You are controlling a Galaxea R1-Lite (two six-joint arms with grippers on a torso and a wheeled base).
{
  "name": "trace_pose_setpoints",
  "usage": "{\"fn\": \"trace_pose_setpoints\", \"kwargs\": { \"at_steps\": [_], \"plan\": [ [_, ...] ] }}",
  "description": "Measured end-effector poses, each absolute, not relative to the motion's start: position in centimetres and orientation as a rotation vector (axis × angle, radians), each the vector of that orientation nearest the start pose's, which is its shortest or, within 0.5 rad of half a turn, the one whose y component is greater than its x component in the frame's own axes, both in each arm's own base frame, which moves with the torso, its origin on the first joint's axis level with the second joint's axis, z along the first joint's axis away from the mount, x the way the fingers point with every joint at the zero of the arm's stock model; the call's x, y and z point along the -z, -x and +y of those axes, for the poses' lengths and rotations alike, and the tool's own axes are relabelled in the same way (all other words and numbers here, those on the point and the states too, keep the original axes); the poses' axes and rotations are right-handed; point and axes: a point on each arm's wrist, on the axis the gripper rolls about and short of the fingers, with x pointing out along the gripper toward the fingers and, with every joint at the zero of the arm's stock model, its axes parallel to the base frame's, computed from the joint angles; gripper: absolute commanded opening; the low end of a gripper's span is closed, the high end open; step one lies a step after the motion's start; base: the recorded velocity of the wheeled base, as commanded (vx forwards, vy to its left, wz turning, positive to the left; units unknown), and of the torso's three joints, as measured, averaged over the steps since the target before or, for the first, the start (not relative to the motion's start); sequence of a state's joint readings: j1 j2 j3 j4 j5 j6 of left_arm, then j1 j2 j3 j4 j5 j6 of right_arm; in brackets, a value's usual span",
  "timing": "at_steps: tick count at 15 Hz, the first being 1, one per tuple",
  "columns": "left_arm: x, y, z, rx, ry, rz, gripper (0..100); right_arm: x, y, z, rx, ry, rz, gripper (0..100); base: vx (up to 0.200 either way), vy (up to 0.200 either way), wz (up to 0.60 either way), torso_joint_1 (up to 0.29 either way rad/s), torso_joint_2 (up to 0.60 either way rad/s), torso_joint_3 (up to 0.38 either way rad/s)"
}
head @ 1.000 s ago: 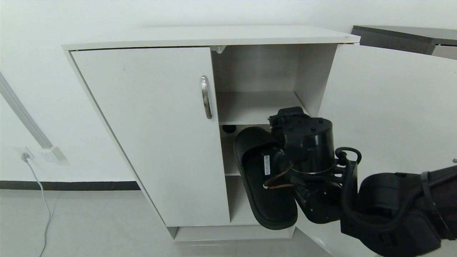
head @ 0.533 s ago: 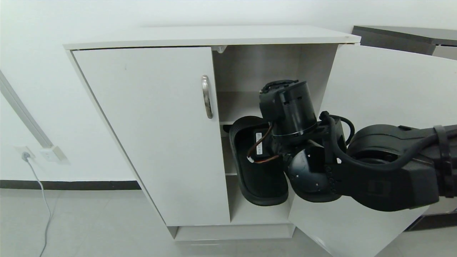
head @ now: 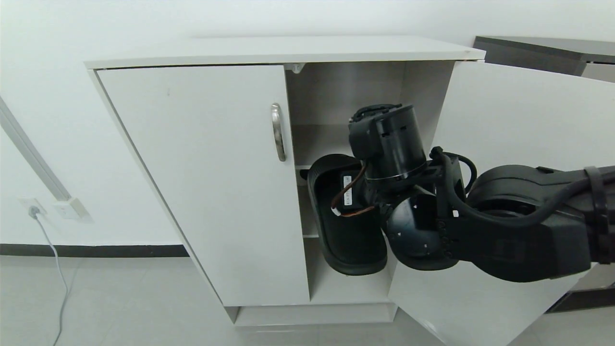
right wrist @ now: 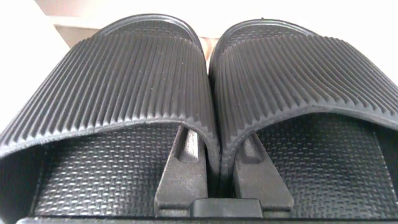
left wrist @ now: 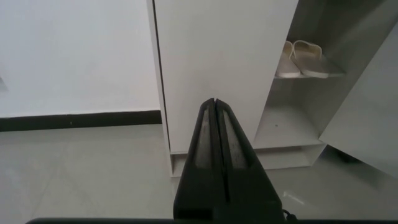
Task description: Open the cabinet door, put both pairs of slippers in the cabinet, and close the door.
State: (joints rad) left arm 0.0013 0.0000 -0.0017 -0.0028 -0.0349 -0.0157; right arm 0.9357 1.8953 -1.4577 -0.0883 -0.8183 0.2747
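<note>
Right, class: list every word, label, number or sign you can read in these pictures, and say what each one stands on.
A white label on the sole of the black slippers: it carries print, but too small to read.
The cabinet and the beige slippers on its shelf: no text to be seen.
So nothing in these pictures can be quoted.

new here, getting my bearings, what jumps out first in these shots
The pair of black ribbed rubber slippers, pinched by the right tool, hangs at the open right half of the white cabinet. Inside, pale beige slippers sit on a shelf; the left tool is shut, low outside.
</note>
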Motion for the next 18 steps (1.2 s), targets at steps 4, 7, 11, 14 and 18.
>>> {"fn": "trace_pose_setpoints", "kwargs": {
  "at_steps": [4,7,11,14,18],
  "plan": [
    [-7.6,2.3,-0.1,0.033,0.016,-0.004,0,-24.5,-23.6,29.3,-0.084,-0.003,0.238,0,0.2,0.0,0.0,0.007,0.0,0.002],
    [-7.6,2.3,-0.1,0.034,0.017,-0.004,0,-24.4,-23.8,29.3,-0.081,-0.001,0.24,0,0.2,0.0,0.0,0.004,0.0,-0.001],
    [-7.6,2.3,-0.1,0.033,0.018,-0.004,0,-24.1,-25.4,29.3,-0.051,-0.019,0.229,0,0.0,0.0,0.0,0.0,0.0,0.0],
    [-7.6,2.3,-0.1,0.032,0.018,-0.004,0,-24.1,-27.1,29.8,-0.035,-0.041,0.212,0,0.0,0.0,0.0,0.0,0.0,0.0],
    [-7.6,2.3,-0.1,0.033,0.018,-0.004,0,-23.9,-30.0,30.6,-0.001,-0.053,0.193,0,0.0,0.0,0.0,0.0,0.0,0.0]
  ]
}}
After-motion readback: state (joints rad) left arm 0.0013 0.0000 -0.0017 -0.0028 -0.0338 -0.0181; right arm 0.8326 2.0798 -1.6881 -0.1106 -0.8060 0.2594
